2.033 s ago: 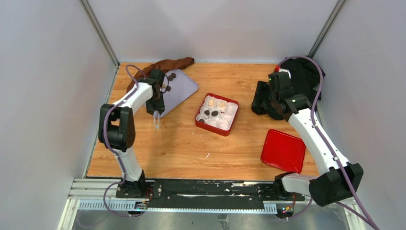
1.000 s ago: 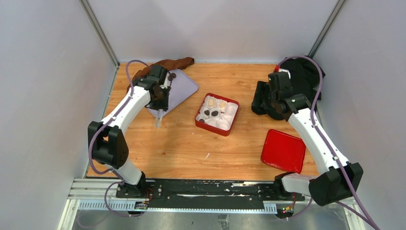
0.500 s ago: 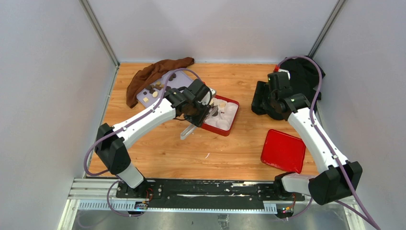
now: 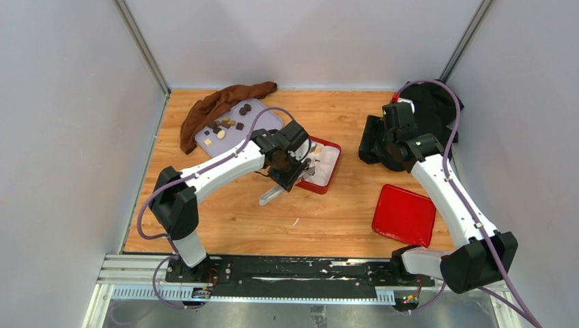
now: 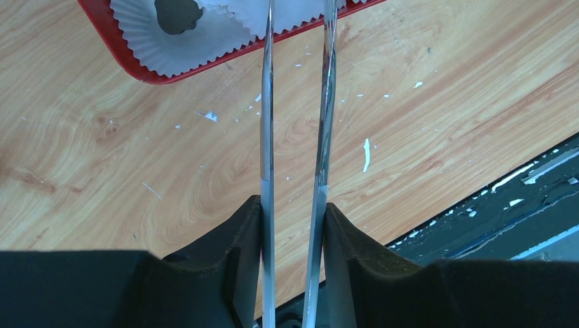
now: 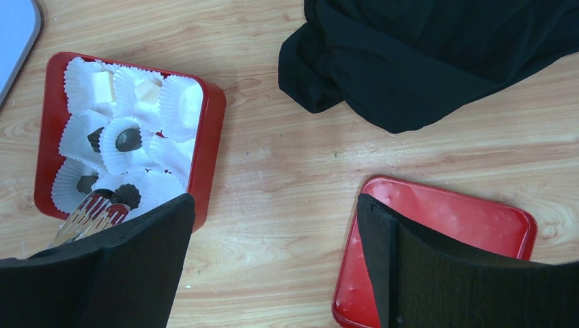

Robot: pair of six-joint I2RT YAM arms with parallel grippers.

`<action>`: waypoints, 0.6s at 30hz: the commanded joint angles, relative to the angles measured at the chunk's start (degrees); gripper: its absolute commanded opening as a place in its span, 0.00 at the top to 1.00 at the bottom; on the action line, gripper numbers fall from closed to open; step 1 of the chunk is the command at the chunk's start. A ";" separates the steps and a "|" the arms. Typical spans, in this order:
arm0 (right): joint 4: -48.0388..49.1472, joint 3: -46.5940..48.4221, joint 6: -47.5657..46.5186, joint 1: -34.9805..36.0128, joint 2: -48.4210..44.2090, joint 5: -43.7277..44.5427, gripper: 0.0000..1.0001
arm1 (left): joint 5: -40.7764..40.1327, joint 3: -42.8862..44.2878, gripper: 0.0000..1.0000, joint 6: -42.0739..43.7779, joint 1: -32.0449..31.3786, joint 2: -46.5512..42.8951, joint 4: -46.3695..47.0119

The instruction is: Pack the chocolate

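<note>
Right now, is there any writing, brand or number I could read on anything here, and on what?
No readable text in any view.
The red box, red lid, tweezers and paper cups look unmarked.
Small fittings at the left arm's base are too small to read.

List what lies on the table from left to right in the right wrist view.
lilac tray (only its corner shows) → red box → red lid. The black cloth spans the same stretch as the lid, so it is left out.
</note>
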 commanded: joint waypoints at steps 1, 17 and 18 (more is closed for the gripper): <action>-0.96 -0.19 -0.60 -0.39 -0.97 0.52 0.08 | -0.33 0.60 0.79 0.52 -0.47 0.91 -0.59; -0.98 -0.56 -1.12 -0.39 -1.23 0.97 0.08 | -4.98 -0.33 0.74 -2.14 -0.47 2.35 -0.76; -0.95 -0.59 -1.15 -0.38 -1.24 0.97 0.08 | -4.81 -0.37 0.73 -2.14 -0.47 2.37 -0.76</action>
